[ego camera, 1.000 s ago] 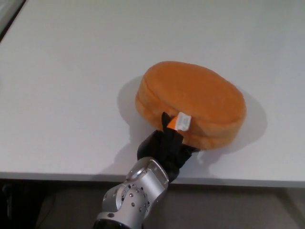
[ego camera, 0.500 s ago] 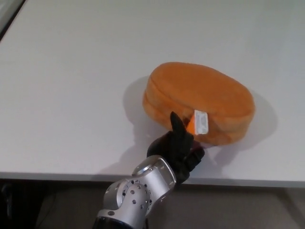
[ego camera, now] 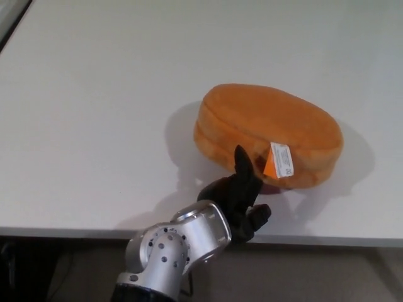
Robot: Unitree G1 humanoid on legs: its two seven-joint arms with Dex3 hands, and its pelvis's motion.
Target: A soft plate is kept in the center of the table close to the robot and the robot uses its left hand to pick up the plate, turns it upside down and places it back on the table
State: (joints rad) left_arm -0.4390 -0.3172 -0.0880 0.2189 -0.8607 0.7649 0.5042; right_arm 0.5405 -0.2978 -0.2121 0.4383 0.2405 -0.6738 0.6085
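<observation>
The orange soft plate (ego camera: 271, 126) lies on the white table (ego camera: 94, 126), near the front edge and right of centre, its smooth rounded side facing up. A white and orange tag (ego camera: 280, 161) hangs from its near rim. My left hand (ego camera: 238, 200) sits just in front of the plate's near-left rim, open. One black finger (ego camera: 243, 165) sticks up against the rim, and the other fingers curl lower, near the table edge. Nothing is in its grip. My right hand does not show.
The table's front edge (ego camera: 327, 238) runs just below the plate and my hand. My silver left forearm (ego camera: 169, 246) comes up from below that edge. A dark strip (ego camera: 9, 19) shows at the far left corner.
The hand is still against the plate's near rim and has moved right and up a little. The plate has shifted right and tipped up more, its near side raised off the table, and its tag now hangs free.
</observation>
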